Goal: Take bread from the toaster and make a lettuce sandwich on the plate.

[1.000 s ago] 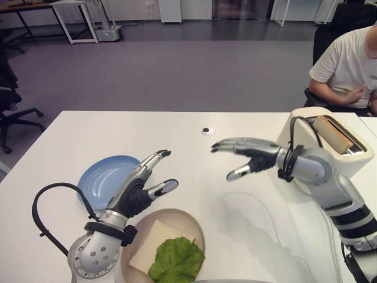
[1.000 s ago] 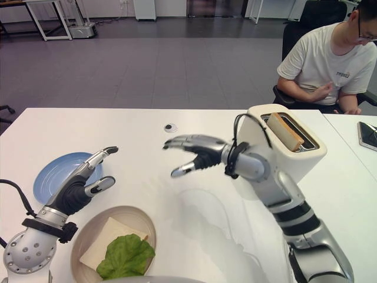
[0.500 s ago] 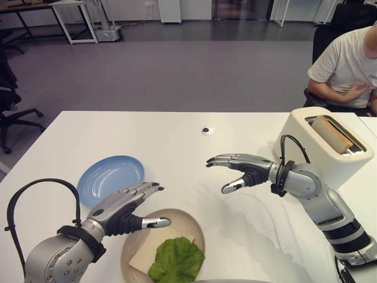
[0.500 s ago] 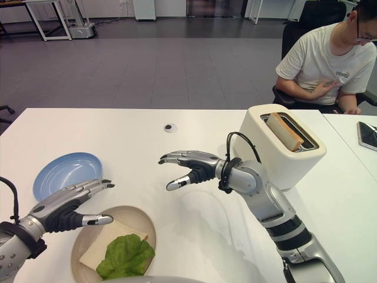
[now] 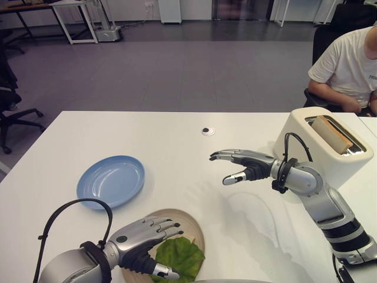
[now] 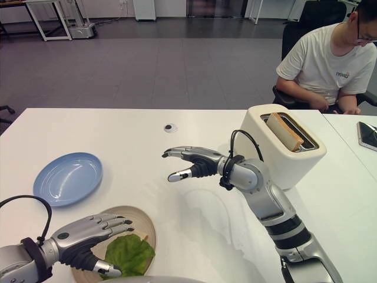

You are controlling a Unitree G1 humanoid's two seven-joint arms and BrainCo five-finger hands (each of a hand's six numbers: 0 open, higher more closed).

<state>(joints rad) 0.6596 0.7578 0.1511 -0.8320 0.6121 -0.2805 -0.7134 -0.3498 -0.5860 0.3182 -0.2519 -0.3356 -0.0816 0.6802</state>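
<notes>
A cream toaster stands at the table's right with one slice of bread sticking up from its slot. On the beige plate at the front lies a lettuce leaf on a bread slice that my left hand mostly covers. My left hand hovers over the plate's left part, fingers spread and holding nothing. My right hand hangs open above the table's middle, left of the toaster, palm down.
An empty blue plate sits at the left. A small black-and-white round object lies near the far edge. A phone lies at the far right. A seated person is behind the table's right end.
My left hand has drawn back toward me and lowered over the beige plate, now covering the bread slice. My right hand barely moved, staying open.
</notes>
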